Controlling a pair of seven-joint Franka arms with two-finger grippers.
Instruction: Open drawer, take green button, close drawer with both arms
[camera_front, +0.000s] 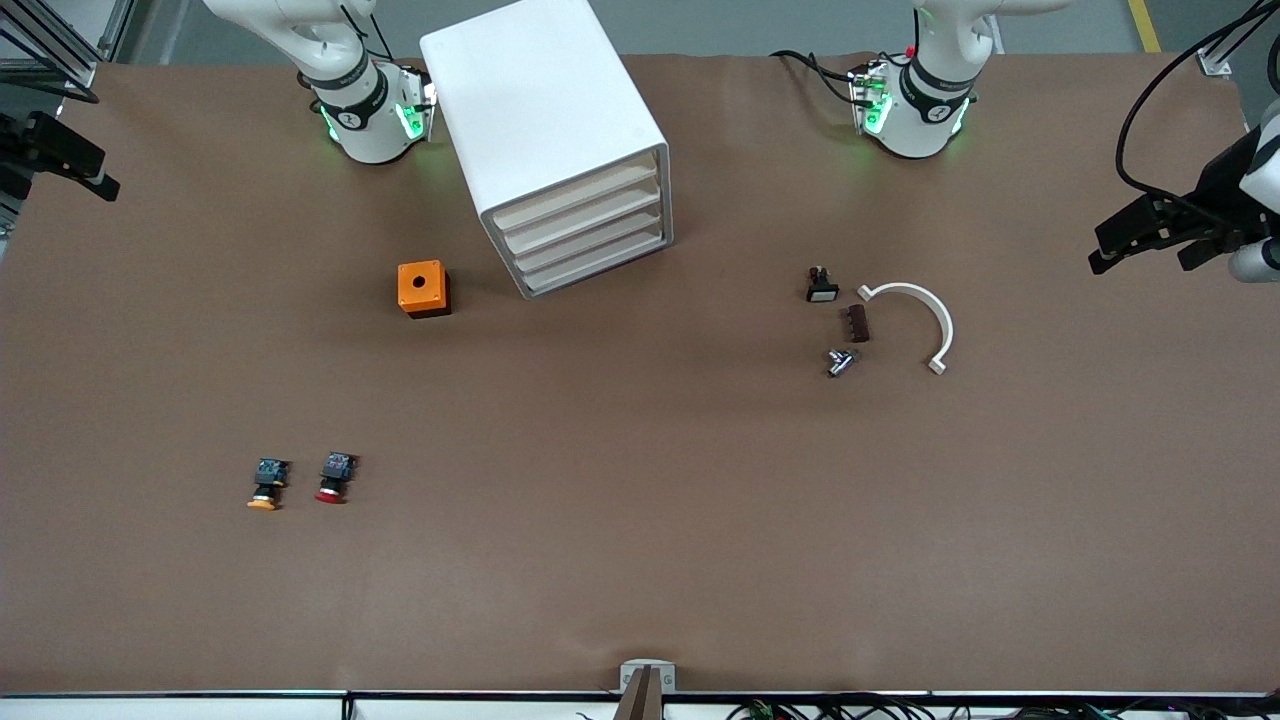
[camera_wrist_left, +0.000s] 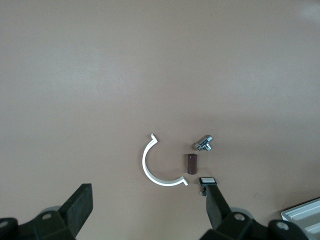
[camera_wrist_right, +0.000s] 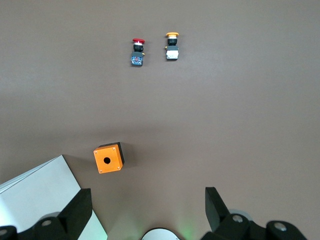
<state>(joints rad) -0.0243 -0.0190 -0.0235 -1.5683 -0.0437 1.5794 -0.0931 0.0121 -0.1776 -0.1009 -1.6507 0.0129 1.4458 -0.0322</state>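
Cabinet (camera_front: 545, 130) stands top centre of the front view, drawers (camera_front: 585, 235) all shut; green button unseen, likely inside. Left gripper (camera_wrist_left: 147, 200) and right gripper (camera_wrist_right: 147, 202) wait over the surface (camera_front: 640, 520) ends, jaws wide. Risk: an unbraced pull drags the whole cabinet, or opens the wrong drawer.

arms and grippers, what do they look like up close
Both arms are glossy white with rounded joints and a black band at the base joint, where green lights glow. Black cables run to the left arm base; the right arm has them too. The left gripper and right gripper are matte black, with blunt, angular fingers.
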